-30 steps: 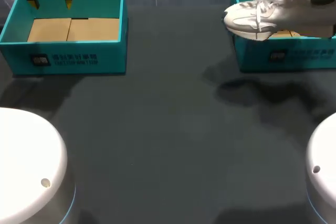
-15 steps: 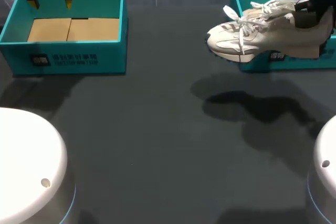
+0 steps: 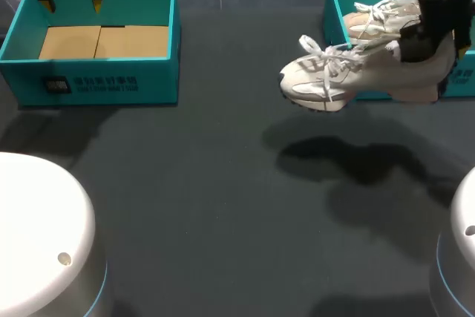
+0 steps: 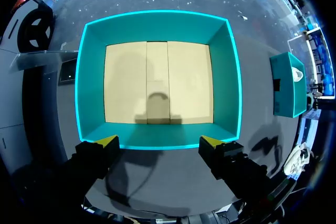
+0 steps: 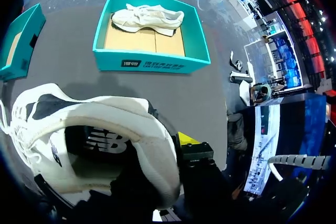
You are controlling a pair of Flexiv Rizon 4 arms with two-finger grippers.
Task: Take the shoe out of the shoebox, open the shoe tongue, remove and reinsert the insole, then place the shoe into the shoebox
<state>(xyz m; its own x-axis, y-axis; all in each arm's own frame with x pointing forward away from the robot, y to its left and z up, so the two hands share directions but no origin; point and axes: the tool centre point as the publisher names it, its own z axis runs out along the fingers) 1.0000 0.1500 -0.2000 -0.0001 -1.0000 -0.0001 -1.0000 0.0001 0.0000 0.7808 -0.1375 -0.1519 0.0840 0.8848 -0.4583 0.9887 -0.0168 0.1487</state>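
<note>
1. Left station. A teal, open-topped rectangular shoebox [image 3: 96, 83] stands at the far left of the dark grey worktop [image 3: 223, 183]. Its floor is bare tan cardboard. The left end effector [image 3: 71, 4] hangs over the box's far rim, touching nothing. Its two yellow-tipped fingers [image 4: 107, 141] stand wide apart with nothing between them.

2. Centre right. A white lace-up sports shoe [image 3: 326, 79] is held in the air, clear of the worktop, with its toe pointing left and its laces loose. It hangs in front of the near left corner of the right-hand box and casts a shadow on the worktop below.

3. Right arm. The right end effector [image 3: 413, 41] is clamped on the shoe's heel collar. In the right wrist view one yellow fingertip [image 5: 186, 140] shows outside the heel; the other is hidden by the shoe.

4. Right station. A second teal shoebox [image 3: 334, 12] stands at the far right. A second white sports shoe [image 5: 149, 17] lies on its side on that box's cardboard floor, against the far wall.
</note>
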